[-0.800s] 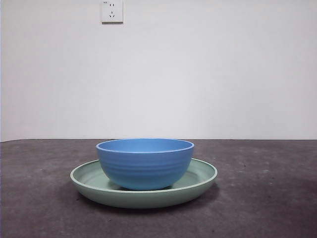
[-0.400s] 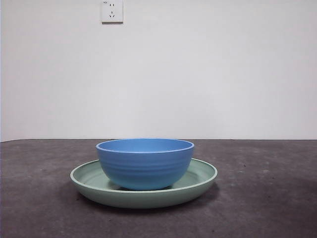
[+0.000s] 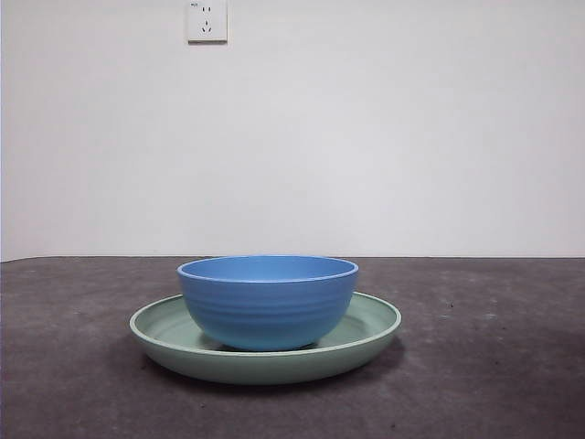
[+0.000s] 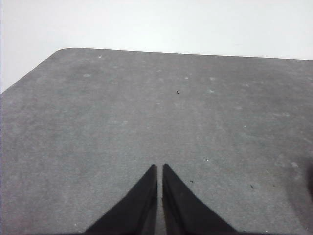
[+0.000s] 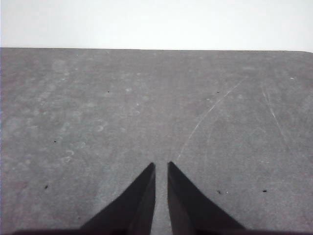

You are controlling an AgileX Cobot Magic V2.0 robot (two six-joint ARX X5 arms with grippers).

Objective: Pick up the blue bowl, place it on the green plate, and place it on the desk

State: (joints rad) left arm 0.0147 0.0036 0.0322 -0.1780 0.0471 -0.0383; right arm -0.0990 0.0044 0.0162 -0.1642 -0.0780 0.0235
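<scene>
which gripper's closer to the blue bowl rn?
Cannot tell. Neither the left gripper nor the right gripper has the blue bowl in view; each sees only bare desk.

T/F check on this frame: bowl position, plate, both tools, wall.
1. The blue bowl sits on the green plate. True.
2. The plate rests on the desk. True.
3. The left tool grips the bowl. False: it is shut on nothing, over bare desk.
4. The right tool holds the plate. False: it holds nothing, jaws nearly together over bare desk.
5. A wall socket is on the wall above the bowl. True.
6. The bowl is tipped on its side. False: it stands upright.
</scene>
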